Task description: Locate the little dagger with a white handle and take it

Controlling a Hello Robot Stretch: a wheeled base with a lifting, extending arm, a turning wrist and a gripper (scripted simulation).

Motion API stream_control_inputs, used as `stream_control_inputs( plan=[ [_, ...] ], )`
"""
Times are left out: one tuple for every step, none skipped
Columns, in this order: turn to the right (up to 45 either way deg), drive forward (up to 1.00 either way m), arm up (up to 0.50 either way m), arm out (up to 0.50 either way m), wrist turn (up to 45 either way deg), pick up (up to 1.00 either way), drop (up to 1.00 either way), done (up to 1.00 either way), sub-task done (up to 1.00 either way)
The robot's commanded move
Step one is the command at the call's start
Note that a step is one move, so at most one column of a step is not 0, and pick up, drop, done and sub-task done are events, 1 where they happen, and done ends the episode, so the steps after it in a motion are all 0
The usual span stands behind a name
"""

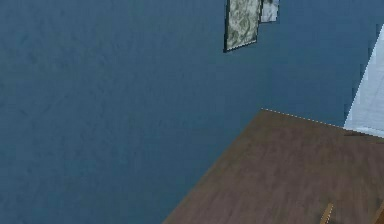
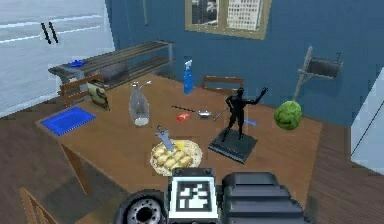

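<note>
Wooden table (image 2: 300, 150) carries, from left, a blue tray (image 2: 65, 121), a glass bottle (image 2: 138, 104), then a small pale sliver (image 2: 163, 133), probably the dagger, just beyond the food plate (image 2: 153, 159), slanting far-left to near-right, tip unclear; it lies farther out from the fingers (image 2: 140, 211), whose hold I cannot tell.

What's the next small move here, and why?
Probably lift, then extend out over the brown wooden table toward the small thin items at its middle. One may be the dagger, though they are too small to tell. They lie straight out beyond the plate of yellowish rolls, so pass above it.
</note>
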Motion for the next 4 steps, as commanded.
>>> stream_control_inputs(
  plan=[
    [0.0,0.0,0.0,0.4,0.0,0.0,0.0,0.0,0.0],
    [0.0,0.0,0.0,0.0,45.0,0.0,0.0,0.0,0.0],
    [0.0,0.0,0.0,0.0,45.0,0.0,0.0,0.0,0.0],
    [0.0,0.0,0.0,0.0,45.0,0.0,0.0,0.0,0.0]
  ],
)
